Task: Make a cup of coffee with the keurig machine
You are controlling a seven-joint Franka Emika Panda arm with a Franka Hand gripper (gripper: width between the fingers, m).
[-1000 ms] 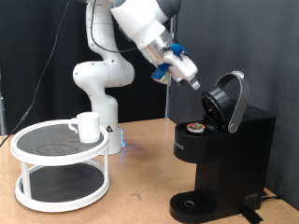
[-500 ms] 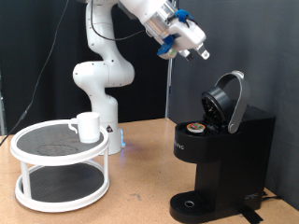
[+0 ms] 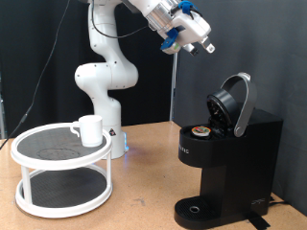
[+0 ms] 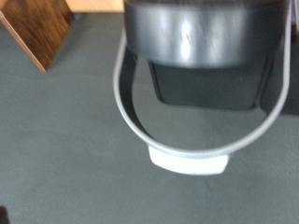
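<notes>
Lid up, the keurig machine (image 3: 223,153) stood on the counter (image 3: 139,196) with a tan-topped pod (image 3: 200,132) already seated in its chamber. Its drip base was bare; the cup (image 3: 89,129) sat well apart on a white rack (image 3: 59,172). High above the machine hung the tool (image 3: 199,47), holding nothing; it was spread wide open.

One cup (image 3: 90,128), one keurig machine (image 3: 226,153), one pod (image 3: 200,132), one two-tier rack (image 3: 61,171).
</notes>
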